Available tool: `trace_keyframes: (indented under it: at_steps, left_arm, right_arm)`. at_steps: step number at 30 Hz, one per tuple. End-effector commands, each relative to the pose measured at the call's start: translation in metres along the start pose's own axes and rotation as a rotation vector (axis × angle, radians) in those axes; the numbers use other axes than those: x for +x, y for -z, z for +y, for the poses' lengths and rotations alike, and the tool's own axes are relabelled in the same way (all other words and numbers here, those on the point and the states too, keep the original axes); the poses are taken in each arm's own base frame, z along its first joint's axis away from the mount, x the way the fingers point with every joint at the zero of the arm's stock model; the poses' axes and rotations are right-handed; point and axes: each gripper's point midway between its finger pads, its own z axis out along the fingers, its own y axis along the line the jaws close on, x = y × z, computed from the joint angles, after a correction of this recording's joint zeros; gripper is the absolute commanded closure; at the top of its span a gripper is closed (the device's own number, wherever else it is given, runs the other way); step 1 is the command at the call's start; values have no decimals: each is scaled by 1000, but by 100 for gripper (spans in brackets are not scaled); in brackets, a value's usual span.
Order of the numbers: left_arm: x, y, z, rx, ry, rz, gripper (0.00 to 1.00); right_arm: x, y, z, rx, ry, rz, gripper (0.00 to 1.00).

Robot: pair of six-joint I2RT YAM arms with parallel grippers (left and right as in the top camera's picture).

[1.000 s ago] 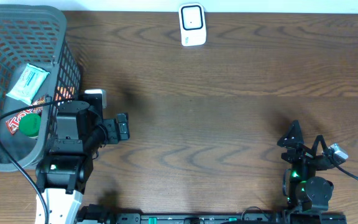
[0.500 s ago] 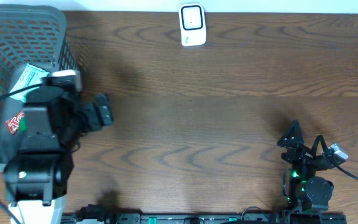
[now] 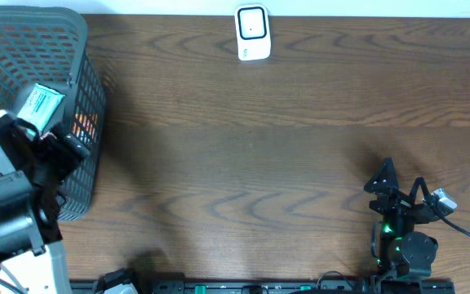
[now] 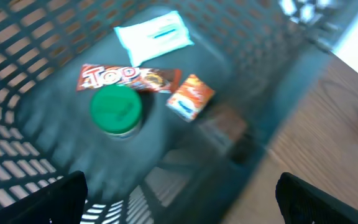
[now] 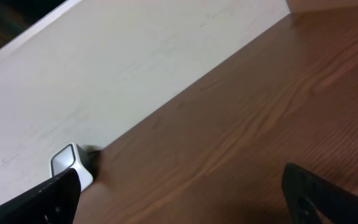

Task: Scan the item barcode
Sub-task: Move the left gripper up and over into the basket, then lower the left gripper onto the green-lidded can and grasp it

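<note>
Right tool [image 5: 185, 200]: in the right wrist view you see its two dark fingertips at the bottom corners, spread wide with nothing between them. Overhead, its arm sits folded at the near right of the tabletop [image 3: 284, 163].
Left tool [image 4: 185, 208]: its jaws are spread wide and empty above the inside of the basket [image 3: 92, 98]. Overhead you get the arm's body across the basket's near wall, and the dark fingers show over the basket's right side.
Basket: grey mesh, standing at the left end of the tabletop.
Contents, left wrist view: a green round lid [image 4: 116, 110] lies nearest, touching a red "Too…" wrapper [image 4: 126, 78]. A small orange packet [image 4: 191, 96] lies just beside the wrapper's end. A white wipes packet [image 4: 154, 36] lies farther in. A blurred brown thing [image 4: 225, 124] sits beside the orange packet, and you cannot tell what it is.
Contents, overhead: only the white wipes packet shows plainly, because the arm covers the rest.
Items to scan: all lie on the basket floor, and neither tool touches any of them.
White scanner [image 3: 252, 33]: it stands at the tabletop's far edge, well apart from the basket. The right wrist view catches it low against the pale wall.
</note>
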Motion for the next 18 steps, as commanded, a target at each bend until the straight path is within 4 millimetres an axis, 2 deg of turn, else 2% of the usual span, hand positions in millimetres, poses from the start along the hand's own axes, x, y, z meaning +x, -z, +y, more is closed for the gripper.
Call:
trace_keyframes:
  at_steps: [1, 9, 18]
  left_arm:
    - [-6, -2, 8, -17, 59, 3, 2]
    - [-14, -14, 11, -34, 73, -4, 2]
    - [-32, -5, 6, -12, 80, -63, 2]
  right_arm:
    - [1, 0, 1, -6, -4, 4, 1]
    - [1, 0, 1, -6, -4, 4, 1]
    - [1, 0, 1, -6, -4, 4, 1]
